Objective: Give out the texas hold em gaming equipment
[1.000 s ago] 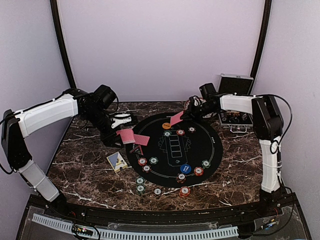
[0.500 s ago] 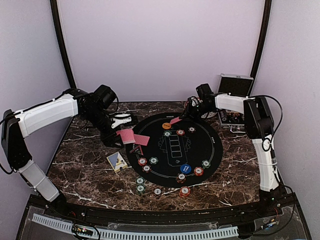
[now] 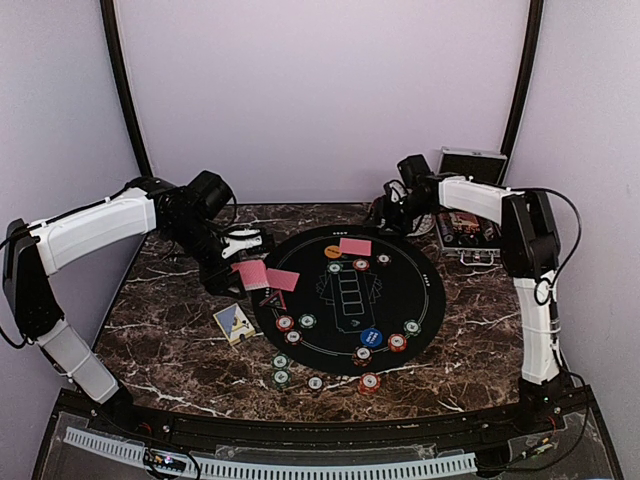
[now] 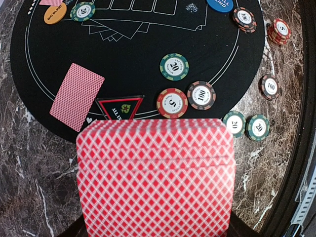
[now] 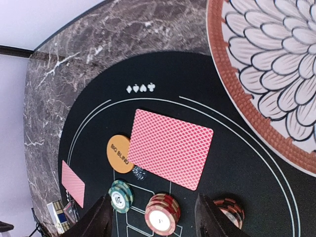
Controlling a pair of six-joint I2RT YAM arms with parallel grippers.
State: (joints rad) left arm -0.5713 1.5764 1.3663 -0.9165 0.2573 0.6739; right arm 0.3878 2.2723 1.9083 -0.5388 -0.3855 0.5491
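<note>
A single pink-red-backed playing card lies face down and flat on the far side of the round black felt mat, just inside the mat's white ring line. It sits apart from the right gripper, out beyond the fingertips, and nothing is touching it from above. The two dark fingers of that gripper stand wide apart and carry nothing; between them only the mat and its chips show.

The card's left corner meets, or slightly overlaps, an orange round disc printed BIG BLIND. Closer to the fingers on the mat are a green-and-white chip and a red-and-white chip. Just off the mat's far right rim stands a round bowl with a petal pattern and a terracotta rim, and a silver aluminium case stands open beyond that.

At the mat's left edge the left gripper is clamped on a deck of pink-red-backed cards, slightly fanned and held over the mat's rim. Just beyond the deck, a second pink-red-backed card lies face down inside the mat's left edge. A blue round disc rests on the near part of the mat, with more chips around it and others just off the near rim on the dark brown marble table.
</note>
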